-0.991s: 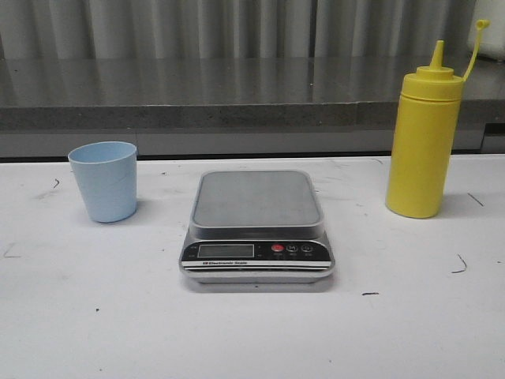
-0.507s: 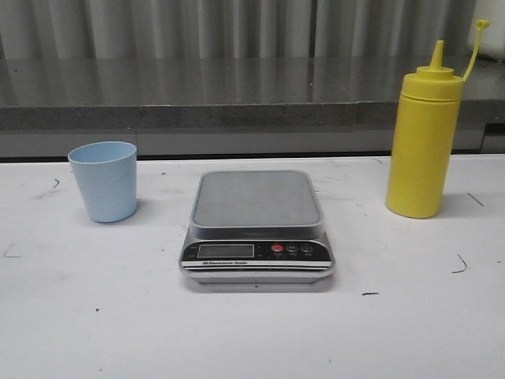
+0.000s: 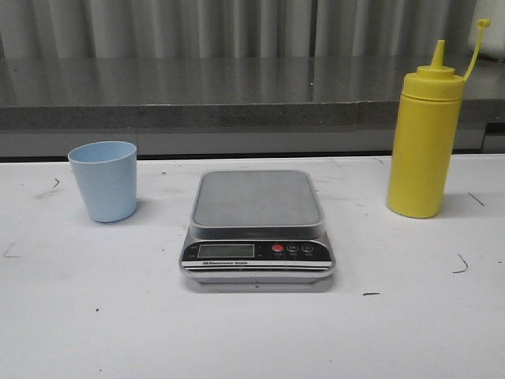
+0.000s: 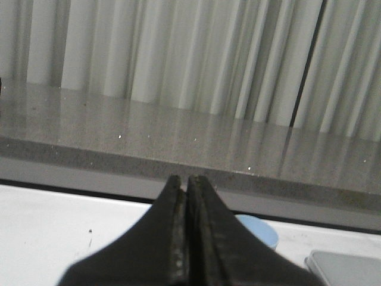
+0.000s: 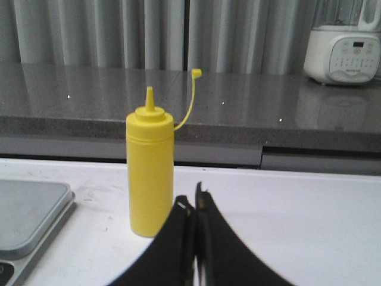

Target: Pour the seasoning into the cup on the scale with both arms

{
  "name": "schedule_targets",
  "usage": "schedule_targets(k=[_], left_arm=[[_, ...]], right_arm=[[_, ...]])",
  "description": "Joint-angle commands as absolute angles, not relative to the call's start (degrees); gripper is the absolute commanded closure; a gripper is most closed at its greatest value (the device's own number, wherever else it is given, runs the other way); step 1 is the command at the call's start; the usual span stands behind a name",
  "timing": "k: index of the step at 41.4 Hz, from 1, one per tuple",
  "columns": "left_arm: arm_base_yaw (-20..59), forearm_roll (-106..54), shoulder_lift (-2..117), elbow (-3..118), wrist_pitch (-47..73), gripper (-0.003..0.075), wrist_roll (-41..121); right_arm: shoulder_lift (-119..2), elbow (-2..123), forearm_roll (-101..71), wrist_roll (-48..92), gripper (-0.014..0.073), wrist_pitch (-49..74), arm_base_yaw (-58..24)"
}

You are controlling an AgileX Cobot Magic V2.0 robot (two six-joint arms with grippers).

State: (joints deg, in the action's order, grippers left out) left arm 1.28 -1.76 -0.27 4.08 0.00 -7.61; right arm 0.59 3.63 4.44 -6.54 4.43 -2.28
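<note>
Nearest you on the white bench (image 3: 95,332) sits the scale (image 3: 257,225), roughly central, its black panel with the display, one red button and two dark buttons facing the near edge; its steel platform carries nothing. A little farther back and to the left, the pale blue cup (image 3: 104,180) stands upright on the bench, well apart from the scale. Off to the right, at about the same depth, the yellow seasoning (image 3: 422,134) bottle stands upright too, nozzle pointing up and its small cap hanging off to the right on its tether.

Neither arm shows in the front view. In the wrist views, your left end effector (image 4: 186,185) is clenched, fingers pressed together with nothing between them, and the cup's rim peeks out just beyond it. Your right end effector (image 5: 194,205) is likewise clenched and empty, with the seasoning bottle standing beyond it, apart from the fingers.

Behind the bench runs a grey stone ledge (image 3: 237,91) backed by pale curtains (image 3: 237,24), and a white appliance (image 5: 344,50) sits on that ledge at far right.
</note>
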Motion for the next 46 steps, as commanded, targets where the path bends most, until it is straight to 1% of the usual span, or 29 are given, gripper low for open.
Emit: schedule_targets(k=[1,6,10,18,22,28,39,41,42,45,46], left_arm=[[1.3,0.0,-1.0,11.8,0.0,0.074,-8.1],[1.3,5.7,1.0,21.7,9.5,0.074,-8.1],[1.3,6.5,4.3,28.9,15.6,0.074,-8.0],[1.3,6.3,12.6,38.1,26.9,0.074,-8.0],[1.3,6.3,16.6,38.8,29.9,0.074,-8.0],[1.3,5.1,21.1,38.3,35.1,0.074,-8.0],[1.3,4.6,26.8,38.3,35.5,0.074,-8.0],[1.3,4.6,27.5,38.3,36.0,0.074,-8.0],[1.3,4.6,27.8,38.3,36.3,0.0739,-8.0],[1.3,4.6,28.8,38.3,37.0,0.0729,-8.0],[1.3,4.6,29.0,38.3,37.2,0.0711,-8.0]], right_arm=[[0.2,10.1,5.4,-6.5,0.0662,3.6,-1.9],[-3.8,18.0,5.6,-6.2,0.0662,10.0,-1.9],[-8.4,24.3,5.6,-5.4,0.0662,14.6,-1.9],[-18.5,34.8,5.7,-5.2,0.0662,25.4,-1.9],[-23.4,37.4,6.6,-5.2,0.0662,30.2,-1.9],[-29.1,37.1,6.6,-5.2,0.0662,31.4,-1.9],[-36.4,37.0,6.5,-5.2,0.0657,35.1,-1.9],[-37.2,37.0,6.4,-5.2,0.0644,35.6,-2.0],[-37.5,37.0,6.3,-5.2,0.0622,35.9,-2.1],[-37.9,37.0,5.7,-5.2,0.0519,36.2,-2.1],[-37.9,37.0,5.6,-5.2,0.0463,36.3,-2.1]])
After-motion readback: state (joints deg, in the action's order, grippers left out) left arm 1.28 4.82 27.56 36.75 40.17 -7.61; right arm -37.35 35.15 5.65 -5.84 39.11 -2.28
